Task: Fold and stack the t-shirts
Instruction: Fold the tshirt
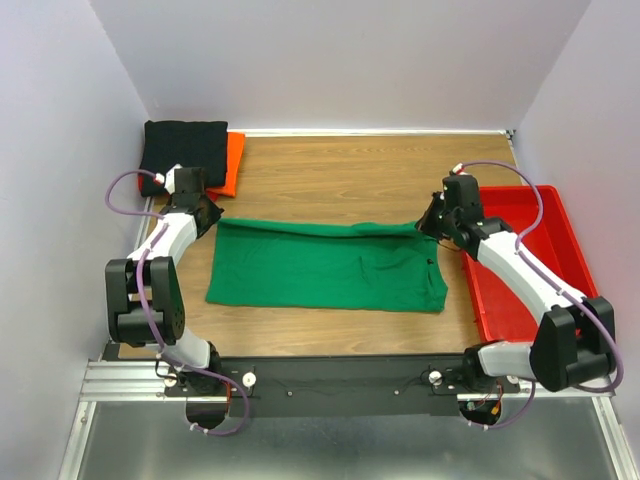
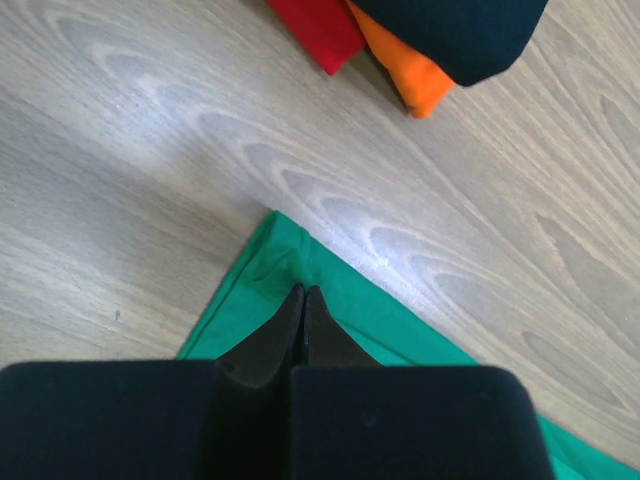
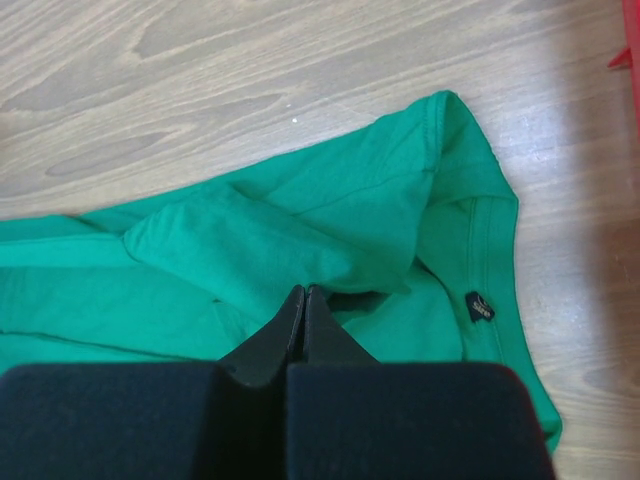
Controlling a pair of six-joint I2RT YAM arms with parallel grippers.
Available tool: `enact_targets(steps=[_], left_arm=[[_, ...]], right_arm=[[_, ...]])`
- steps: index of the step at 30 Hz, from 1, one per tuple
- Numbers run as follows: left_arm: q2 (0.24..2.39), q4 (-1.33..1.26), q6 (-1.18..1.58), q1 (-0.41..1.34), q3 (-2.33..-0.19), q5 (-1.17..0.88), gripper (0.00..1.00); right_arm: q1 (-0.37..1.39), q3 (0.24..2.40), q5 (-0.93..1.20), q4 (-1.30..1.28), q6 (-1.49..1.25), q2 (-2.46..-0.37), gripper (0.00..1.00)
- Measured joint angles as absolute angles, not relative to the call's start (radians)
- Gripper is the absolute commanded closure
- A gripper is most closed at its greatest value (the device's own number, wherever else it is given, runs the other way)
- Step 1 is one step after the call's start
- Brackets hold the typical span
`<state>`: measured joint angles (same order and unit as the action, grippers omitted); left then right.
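Pinches ten-o'clock corner of green t-shirt [image 1: 320, 268] with left gripper [image 2: 304, 290], fingers closed on cloth; clamps two-o'clock fold with right gripper [image 3: 305, 290] likewise. Black t-shirt [image 1: 185, 150] atop orange-red t-shirt [image 1: 233, 160] at eleven o'clock.

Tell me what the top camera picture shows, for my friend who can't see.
A green t-shirt lies folded into a wide strip on a wooden table, with the left arm and the right arm each reaching to one far corner. At far left a black t-shirt sits on an orange-red t-shirt; a red tray is at right.
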<state>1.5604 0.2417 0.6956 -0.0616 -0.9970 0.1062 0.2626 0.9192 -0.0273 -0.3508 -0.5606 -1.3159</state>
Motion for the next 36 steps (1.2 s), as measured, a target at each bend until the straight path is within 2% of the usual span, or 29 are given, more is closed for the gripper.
enact_targets(steps=[11,36], left_arm=[[1.48,0.227,0.693,-0.064,-0.889,0.083,1.0],[1.391,0.223,0.677,-0.064,-0.789,0.063,1.0]], right_arm=[[0.263,0.842,-0.027,-0.391,-0.578,-1.228,1.0],[0.263,0.752,-0.009,-0.443,-0.603,-1.151,1.0]])
